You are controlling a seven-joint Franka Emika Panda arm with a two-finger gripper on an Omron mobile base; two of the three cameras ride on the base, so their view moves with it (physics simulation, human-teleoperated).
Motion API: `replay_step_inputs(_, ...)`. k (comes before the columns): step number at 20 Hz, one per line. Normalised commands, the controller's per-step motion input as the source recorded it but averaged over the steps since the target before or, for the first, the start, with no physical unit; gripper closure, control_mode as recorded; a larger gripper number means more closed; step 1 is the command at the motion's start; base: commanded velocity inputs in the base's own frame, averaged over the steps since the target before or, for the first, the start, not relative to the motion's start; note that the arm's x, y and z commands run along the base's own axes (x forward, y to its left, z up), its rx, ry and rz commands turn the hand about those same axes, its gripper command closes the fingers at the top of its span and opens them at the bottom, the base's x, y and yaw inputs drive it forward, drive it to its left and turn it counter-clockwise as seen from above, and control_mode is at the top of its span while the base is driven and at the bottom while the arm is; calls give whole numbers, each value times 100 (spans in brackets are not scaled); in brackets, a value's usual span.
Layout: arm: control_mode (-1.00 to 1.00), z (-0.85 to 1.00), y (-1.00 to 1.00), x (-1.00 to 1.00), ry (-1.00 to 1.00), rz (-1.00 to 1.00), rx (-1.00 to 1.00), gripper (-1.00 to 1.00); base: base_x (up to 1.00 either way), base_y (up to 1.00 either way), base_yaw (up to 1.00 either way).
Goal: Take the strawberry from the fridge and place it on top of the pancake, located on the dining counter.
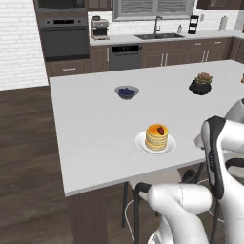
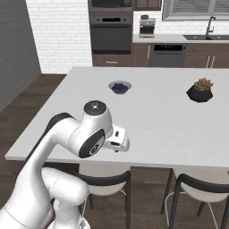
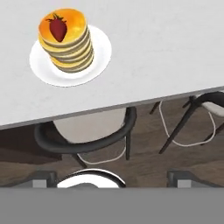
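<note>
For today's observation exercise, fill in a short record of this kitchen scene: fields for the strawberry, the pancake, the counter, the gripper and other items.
strawberry: lying on top of the pancake stack
pancake: glazed stack on a white plate, near the counter's front edge
dining counter: white top, stools tucked below
gripper: open, holding nothing, off the counter's edge above a stool
other items: bowl of berries, potted plant
</note>
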Motion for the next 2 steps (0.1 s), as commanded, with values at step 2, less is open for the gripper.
replay_step_inputs(2, -100, 73, 0, -24, -3, 0, 0, -100, 0, 0, 0)
